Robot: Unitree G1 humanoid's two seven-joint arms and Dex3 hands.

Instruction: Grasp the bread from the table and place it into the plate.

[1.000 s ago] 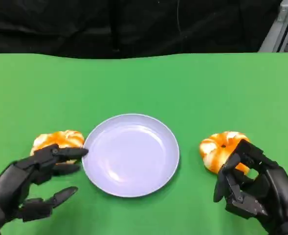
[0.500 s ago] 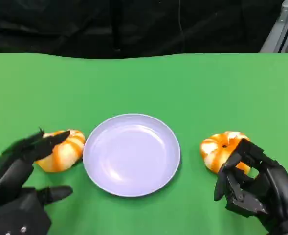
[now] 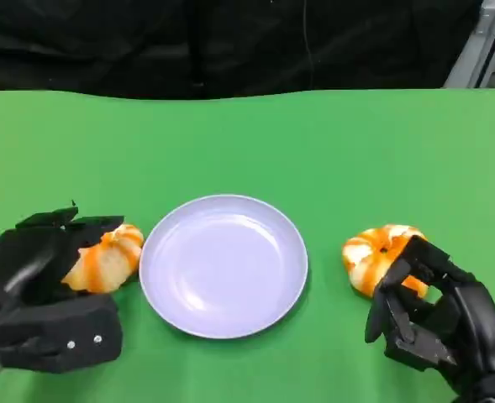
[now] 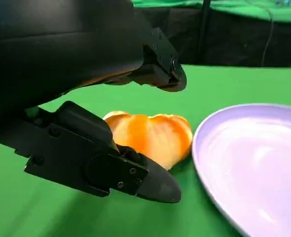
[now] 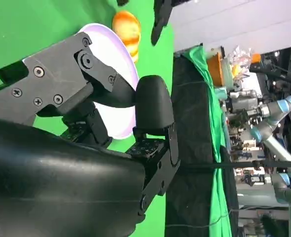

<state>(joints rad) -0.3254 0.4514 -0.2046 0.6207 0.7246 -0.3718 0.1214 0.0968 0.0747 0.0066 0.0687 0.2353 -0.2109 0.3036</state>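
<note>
A striped orange-and-white bread lies on the green table just left of the pale lavender plate. My left hand reaches around it from the left. In the left wrist view its fingers arch over the bread and one lies in front of it, with a gap showing, beside the plate. A second bread lies right of the plate. My right hand sits just in front of it and to the right, fingers half curled, holding nothing. The right wrist view shows that hand, the plate and the far bread.
The green table stretches bare to a black curtain at its far edge. A metal frame stands at the back right. Lab equipment and robot arms show beyond the table in the right wrist view.
My left hand has turned and moved in around the left bread, its fingers now over the top. The right hand and the right bread have not moved.
</note>
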